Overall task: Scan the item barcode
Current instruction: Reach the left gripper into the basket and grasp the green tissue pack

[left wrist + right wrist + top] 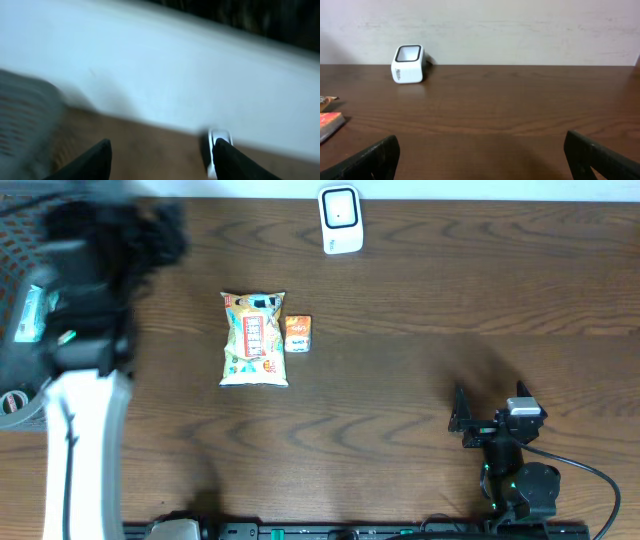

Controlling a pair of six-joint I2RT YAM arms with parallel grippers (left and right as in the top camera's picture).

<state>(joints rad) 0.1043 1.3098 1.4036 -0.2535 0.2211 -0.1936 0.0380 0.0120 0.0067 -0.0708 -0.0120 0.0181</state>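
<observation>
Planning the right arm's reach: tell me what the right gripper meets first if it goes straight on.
Likely nothing on the table: the right gripper faces bare wood up to the wall; the scanner sits left of that line.

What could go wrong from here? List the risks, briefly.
1. The left arm is motion-blurred beside the basket at the table's edge; a fast swing could clip it.
2. The small orange box lies right beside the snack bag; picking one may drag the other.
3. No barcode shows on either item from above, so it may end up facing away from the scanner.
</observation>
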